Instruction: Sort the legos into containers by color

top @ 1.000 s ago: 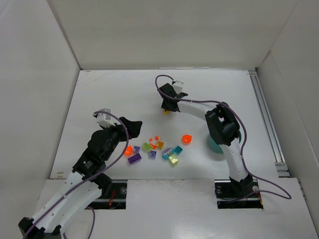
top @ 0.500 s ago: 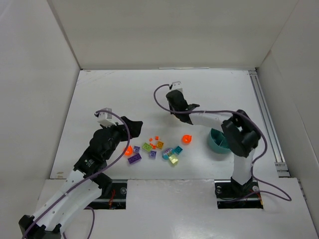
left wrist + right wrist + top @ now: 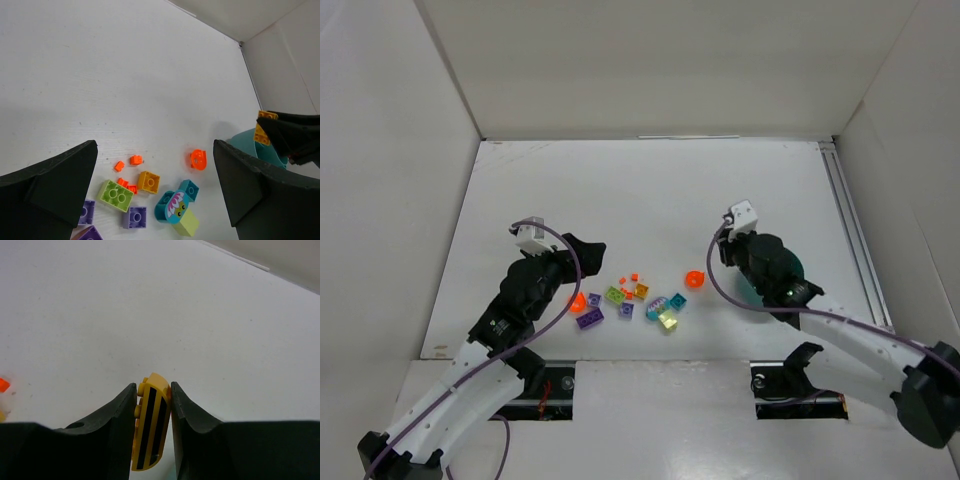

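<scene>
Yellow, black-striped brick [image 3: 151, 427] sits clenched in the right gripper [image 3: 152, 402] just over the teal bowl [image 3: 246, 143], toward the worktop's near-right corner. Left gripper [image 3: 154, 150], spread wide, hovers above the loose legos [image 3: 630, 297] by the near edge.

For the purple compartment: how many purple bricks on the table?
3: large purple brick at the cluster's near-left edge, small purple brick just beyond it, third purple brick beside the lime brick. Others may be hidden.

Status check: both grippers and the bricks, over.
Left gripper open above loose plastic bricks. Right gripper shut on yellow black-striped brick, at round teal plastic bowl. Nothing blocking.
</scene>
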You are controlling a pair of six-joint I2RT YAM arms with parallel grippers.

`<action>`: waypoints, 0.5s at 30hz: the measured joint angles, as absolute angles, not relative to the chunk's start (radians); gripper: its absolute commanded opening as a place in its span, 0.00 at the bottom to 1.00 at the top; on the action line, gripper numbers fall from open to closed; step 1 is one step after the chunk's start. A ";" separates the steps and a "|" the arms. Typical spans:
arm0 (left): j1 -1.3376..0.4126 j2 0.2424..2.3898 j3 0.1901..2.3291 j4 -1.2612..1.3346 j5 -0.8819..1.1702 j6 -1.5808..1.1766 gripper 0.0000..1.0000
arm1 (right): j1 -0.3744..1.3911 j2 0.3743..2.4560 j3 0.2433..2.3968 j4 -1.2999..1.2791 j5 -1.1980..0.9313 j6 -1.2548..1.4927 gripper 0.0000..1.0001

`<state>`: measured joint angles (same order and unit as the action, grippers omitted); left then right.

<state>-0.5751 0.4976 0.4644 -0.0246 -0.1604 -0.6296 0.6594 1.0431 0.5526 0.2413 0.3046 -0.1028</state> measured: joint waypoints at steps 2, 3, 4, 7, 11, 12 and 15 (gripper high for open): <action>-0.575 0.500 0.464 -0.022 -0.161 -0.630 1.00 | 0.659 0.934 0.505 0.207 0.310 -0.113 0.15; -0.575 0.503 0.464 -0.020 -0.161 -0.630 1.00 | 0.659 0.886 0.490 0.188 0.315 -0.114 0.15; -0.575 0.505 0.464 -0.018 -0.162 -0.630 1.00 | 0.659 0.842 0.474 0.173 0.321 -0.116 0.15; -0.575 0.521 0.464 -0.014 -0.162 -0.629 1.00 | 0.651 0.728 0.429 0.144 0.336 -0.116 0.15; -0.575 0.548 0.464 -0.002 -0.162 -0.629 1.00 | 0.633 0.674 0.392 0.102 0.353 -0.116 0.16; -0.575 0.556 0.464 0.002 -0.162 -0.629 1.00 | 0.629 0.673 0.385 0.091 0.356 -0.116 0.16; -0.575 0.576 0.463 0.004 -0.162 -0.625 1.00 | 0.623 0.673 0.370 0.053 0.363 -0.116 0.16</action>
<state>-0.5751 0.5762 0.4633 0.0036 -0.1619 -0.6250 0.6228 0.6727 0.3698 0.0532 0.3626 -0.1158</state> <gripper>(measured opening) 0.997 0.361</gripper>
